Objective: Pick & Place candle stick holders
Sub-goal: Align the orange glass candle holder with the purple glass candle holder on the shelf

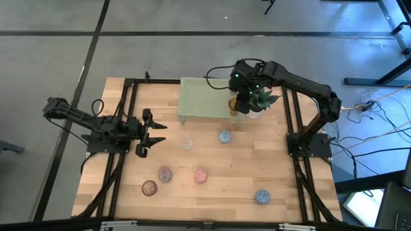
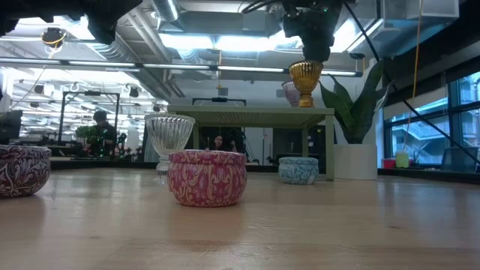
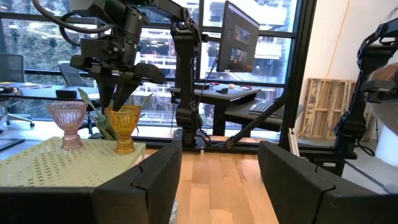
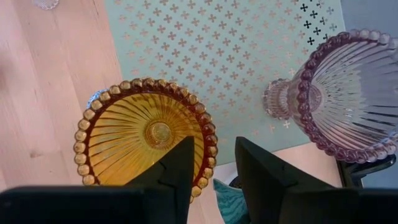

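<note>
- Pink tin holder (image 2: pixel 207 177) and clear glass holder (image 2: pixel 169 135) sit on the bench (image 1: pixel 218 186).
- Left pincer (image 1: pixel 146 133) waits released over the bench's left side.
- Right pincer (image 1: pixel 241 102), fingers parted, hangs above the amber holder (image 4: pixel 145 133) on the green stand (image 1: pixel 202 96), beside the pink glass holder (image 4: pixel 348 93).

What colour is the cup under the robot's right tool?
Amber cup, clearest in the right wrist view.
</note>
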You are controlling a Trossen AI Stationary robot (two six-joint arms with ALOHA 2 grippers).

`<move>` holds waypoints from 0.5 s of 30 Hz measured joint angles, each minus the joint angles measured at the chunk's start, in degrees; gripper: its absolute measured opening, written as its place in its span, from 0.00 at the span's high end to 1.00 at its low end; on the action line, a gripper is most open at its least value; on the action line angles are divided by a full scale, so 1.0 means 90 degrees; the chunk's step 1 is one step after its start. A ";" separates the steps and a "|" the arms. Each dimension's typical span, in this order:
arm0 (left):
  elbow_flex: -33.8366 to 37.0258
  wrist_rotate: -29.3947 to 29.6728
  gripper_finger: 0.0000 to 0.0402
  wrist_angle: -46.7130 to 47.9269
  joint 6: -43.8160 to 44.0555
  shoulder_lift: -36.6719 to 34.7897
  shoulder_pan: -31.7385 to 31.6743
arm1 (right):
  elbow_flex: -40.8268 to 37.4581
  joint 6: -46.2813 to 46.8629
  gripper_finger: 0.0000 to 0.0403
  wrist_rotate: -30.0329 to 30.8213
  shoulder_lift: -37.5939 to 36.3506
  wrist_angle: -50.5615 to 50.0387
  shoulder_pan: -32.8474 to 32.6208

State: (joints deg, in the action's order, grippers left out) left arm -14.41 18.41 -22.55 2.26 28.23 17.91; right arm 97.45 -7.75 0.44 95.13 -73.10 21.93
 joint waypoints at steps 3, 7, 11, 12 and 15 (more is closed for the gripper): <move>0.0000 0.0000 0.48 -0.0002 0.0000 0.0002 0.0000 | 0.0000 -0.0022 0.70 -0.0001 0.0000 0.0000 0.0000; 0.0000 0.0000 0.48 -0.0001 0.0000 0.0000 -0.0002 | 0.0002 -0.0050 0.70 0.0000 0.0000 0.0000 0.0000; 0.0000 0.0000 0.48 -0.0001 0.0000 0.0000 -0.0001 | 0.0002 -0.0141 0.70 0.0001 -0.0002 -0.0002 0.0002; 0.0000 0.0000 0.48 -0.0002 0.0000 0.0000 0.0000 | 0.0002 -0.0143 0.70 0.0001 -0.0002 -0.0002 0.0000; 0.0000 0.0000 0.48 -0.0002 0.0000 0.0000 0.0000 | 0.0002 -0.0143 0.70 0.0001 -0.0005 -0.0005 0.0000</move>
State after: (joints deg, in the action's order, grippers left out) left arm -14.41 18.41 -22.57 2.26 28.23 17.91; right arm 97.47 -9.04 0.45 95.09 -73.14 21.93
